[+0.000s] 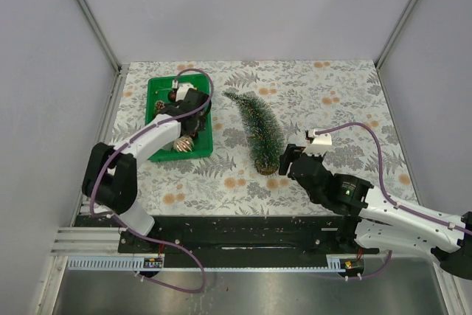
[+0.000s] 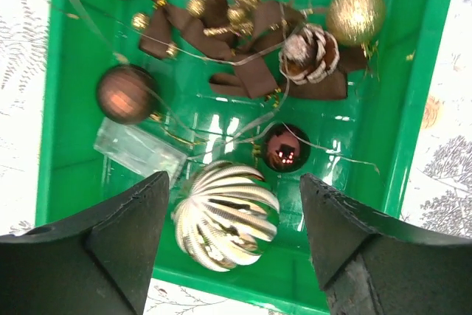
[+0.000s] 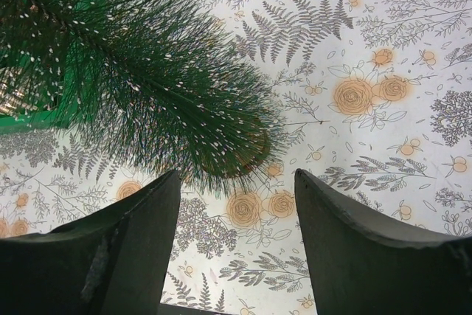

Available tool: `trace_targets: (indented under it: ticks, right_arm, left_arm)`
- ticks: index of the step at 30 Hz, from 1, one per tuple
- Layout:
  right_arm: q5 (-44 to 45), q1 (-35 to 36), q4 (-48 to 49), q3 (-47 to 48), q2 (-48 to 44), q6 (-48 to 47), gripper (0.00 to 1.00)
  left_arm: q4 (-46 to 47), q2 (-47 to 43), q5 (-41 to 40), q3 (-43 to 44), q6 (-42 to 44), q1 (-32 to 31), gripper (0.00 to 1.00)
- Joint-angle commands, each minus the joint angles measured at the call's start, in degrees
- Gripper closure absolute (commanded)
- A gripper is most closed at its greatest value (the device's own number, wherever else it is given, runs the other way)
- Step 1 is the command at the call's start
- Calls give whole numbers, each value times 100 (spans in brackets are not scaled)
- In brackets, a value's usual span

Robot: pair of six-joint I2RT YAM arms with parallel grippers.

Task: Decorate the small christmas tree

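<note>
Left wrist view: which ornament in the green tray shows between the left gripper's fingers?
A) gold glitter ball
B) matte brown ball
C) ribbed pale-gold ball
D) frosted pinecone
C: the ribbed pale-gold ball lies at the near end of the green tray, framed between the spread fingers of the left gripper, which do not touch it.

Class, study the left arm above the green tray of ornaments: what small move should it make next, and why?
Probably lower the left gripper slightly and close on the ribbed gold bauble. That bauble lies between its open fingers in the green tray, and the small christmas tree, standing upright near the open right gripper, shows no ornament yet.
</note>
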Motion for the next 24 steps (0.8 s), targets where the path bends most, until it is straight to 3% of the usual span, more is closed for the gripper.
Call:
trace_targets:
  ticks: [1, 12, 24]
  right_arm:
    - [45, 36, 40, 14, -90, 148, 29]
    - [89, 36, -189, -4, -292, 254, 29]
    - [71, 36, -206, -74, -389, 245, 29]
  left_arm:
    - [39, 472, 120, 363, -92, -275, 25]
    - [-206, 1870, 392, 1637, -145, -495, 32]
    - [197, 2468, 998, 2287, 82, -715, 38]
